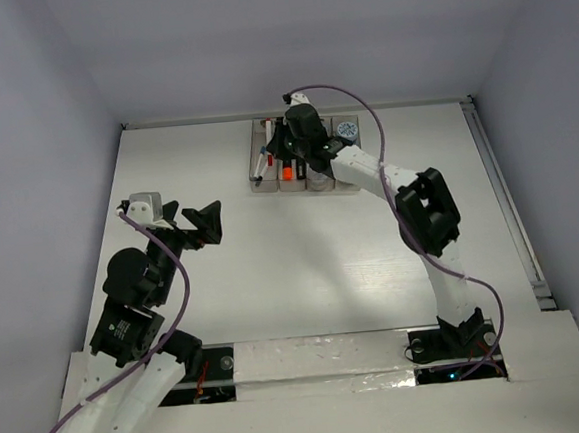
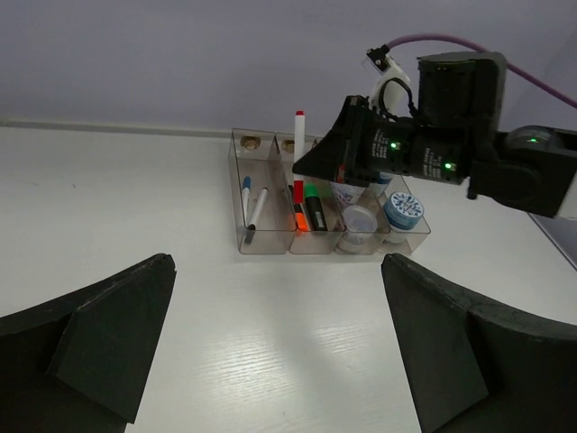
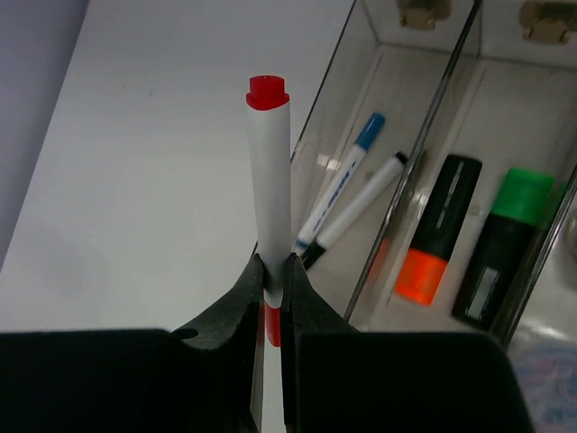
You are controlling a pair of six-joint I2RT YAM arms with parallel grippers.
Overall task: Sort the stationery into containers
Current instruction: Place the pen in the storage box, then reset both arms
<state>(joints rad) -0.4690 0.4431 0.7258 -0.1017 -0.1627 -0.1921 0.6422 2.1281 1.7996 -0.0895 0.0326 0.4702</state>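
the red pen [image 3: 269,180] stands upright, pinched low by the right gripper [image 3: 272,271] above the left end of the bins [image 2: 238,194], likely to drop beside the two pens [image 3: 347,180] in the leftmost bin. its narrow walls leave little side room; the left gripper [image 2: 278,271] hangs wide open, empty, well apart.

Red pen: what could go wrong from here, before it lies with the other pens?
1. The red pen stands upright in the right gripper, held near its lower end. Released like this, it may strike a wall of the narrow bins and tip onto the table.
2. It could land with the highlighters instead of beside the blue pen.
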